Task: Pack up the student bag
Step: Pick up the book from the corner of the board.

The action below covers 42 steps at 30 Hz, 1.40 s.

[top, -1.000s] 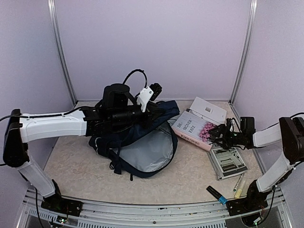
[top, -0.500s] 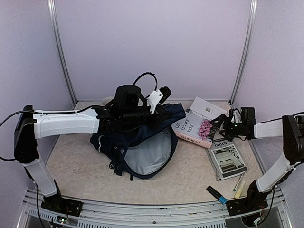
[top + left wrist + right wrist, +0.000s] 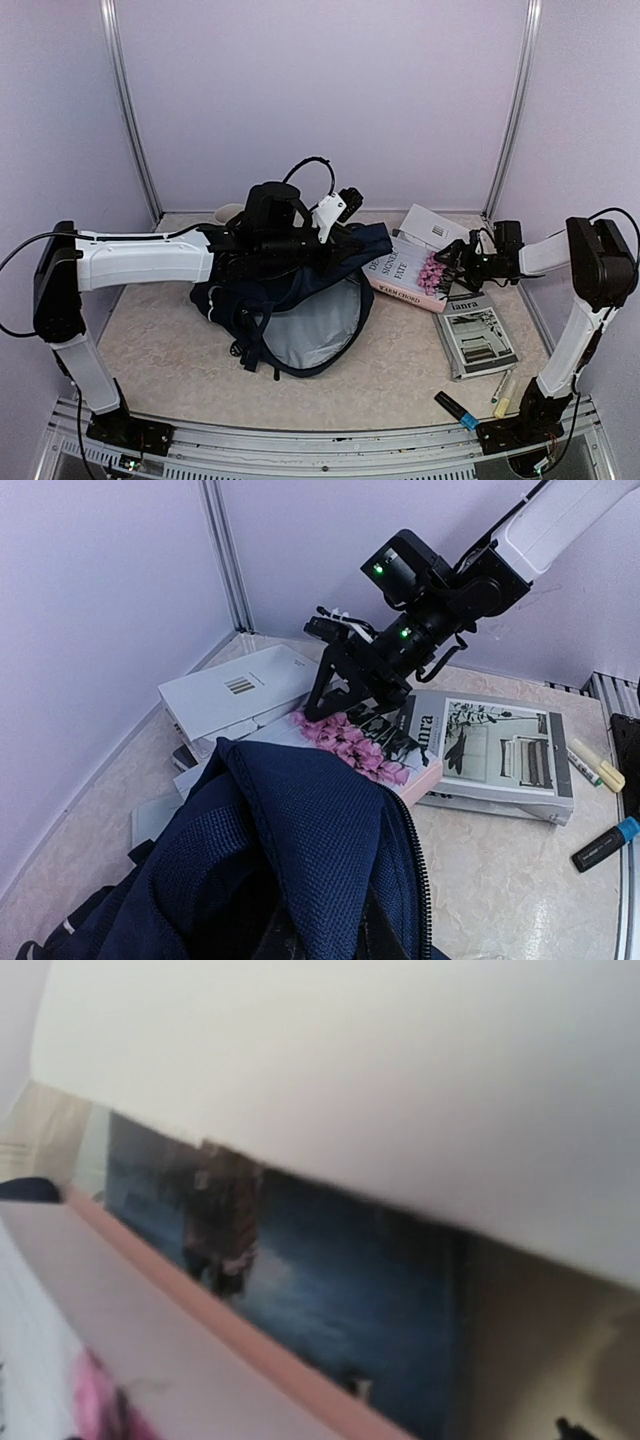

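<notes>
The student bag is a dark navy backpack lying mid-table, its mouth open and the light grey lining showing. My left gripper is shut on the bag's upper rim and holds it lifted. In the left wrist view the navy fabric fills the foreground and hides the fingers. My right gripper is over the flowered end of a pink book. In the left wrist view it has its fingers spread. The right wrist view is a blurred close-up of the pink book's edge and a white book.
A white book lies behind the pink one. A grey magazine lies right of the bag. A blue-capped marker, a yellow highlighter and a pen lie near the front right edge. Walls enclose the back and sides.
My left arm has moved right and lowered the bag's rim a little. My right gripper has moved toward the back, still over the pink book's flowered end.
</notes>
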Each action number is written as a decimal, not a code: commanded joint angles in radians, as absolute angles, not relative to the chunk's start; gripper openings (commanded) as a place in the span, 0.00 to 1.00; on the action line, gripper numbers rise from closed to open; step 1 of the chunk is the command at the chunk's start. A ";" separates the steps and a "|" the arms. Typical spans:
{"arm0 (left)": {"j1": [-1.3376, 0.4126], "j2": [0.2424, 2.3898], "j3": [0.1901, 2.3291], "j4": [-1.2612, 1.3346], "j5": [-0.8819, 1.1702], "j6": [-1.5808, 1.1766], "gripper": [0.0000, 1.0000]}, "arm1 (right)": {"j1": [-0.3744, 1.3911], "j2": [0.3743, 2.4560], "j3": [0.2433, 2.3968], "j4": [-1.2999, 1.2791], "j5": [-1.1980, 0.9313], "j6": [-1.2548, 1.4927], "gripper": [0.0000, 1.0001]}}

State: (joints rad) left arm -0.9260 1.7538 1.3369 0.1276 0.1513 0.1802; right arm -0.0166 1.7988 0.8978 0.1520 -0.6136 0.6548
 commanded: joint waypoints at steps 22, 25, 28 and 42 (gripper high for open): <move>-0.891 1.805 1.333 0.162 0.112 0.203 0.00 | 0.122 1.650 0.775 0.428 -0.798 0.808 0.79; -0.890 1.809 1.333 0.167 0.113 0.201 0.00 | 0.161 1.666 0.775 0.422 -0.747 0.809 0.78; -0.891 1.810 1.333 0.166 0.114 0.200 0.00 | 0.182 1.693 0.775 0.450 -0.714 0.835 0.70; -0.873 1.601 1.272 0.145 -0.012 0.248 0.00 | 0.160 1.401 0.761 0.229 -0.622 0.757 0.28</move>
